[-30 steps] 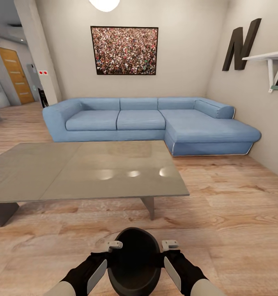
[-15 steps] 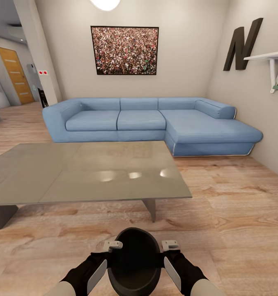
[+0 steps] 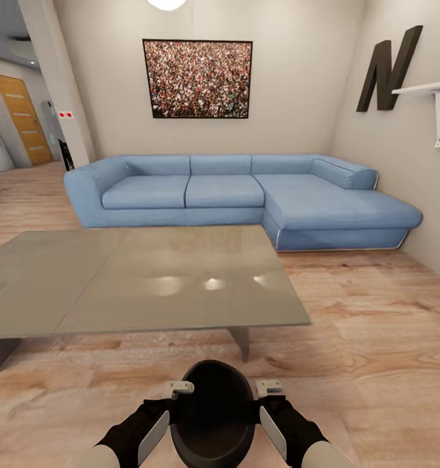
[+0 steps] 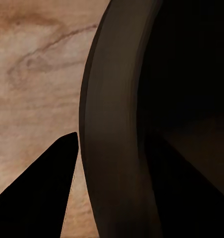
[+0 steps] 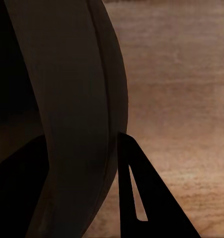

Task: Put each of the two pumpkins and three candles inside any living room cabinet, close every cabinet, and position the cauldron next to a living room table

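Note:
I hold the black cauldron low in front of me, above the wood floor. My left gripper and right gripper are each shut on its rim from opposite sides. In the left wrist view the cauldron's rim runs between the fingers of the left gripper. The right wrist view shows the rim clamped in the right gripper, with one finger outside the wall. The grey coffee table stands just ahead, its near edge a short way beyond the cauldron. The pumpkins, candles and cabinet are out of view.
A blue corner sofa lines the far wall behind the table, under a framed picture. A wall shelf sticks out at the right. Bare wood floor stretches to the right of the table. A hallway with an orange door opens at the left.
The whole view has crept forward, so the table and sofa look slightly nearer. Both grippers keep the cauldron in the same hold.

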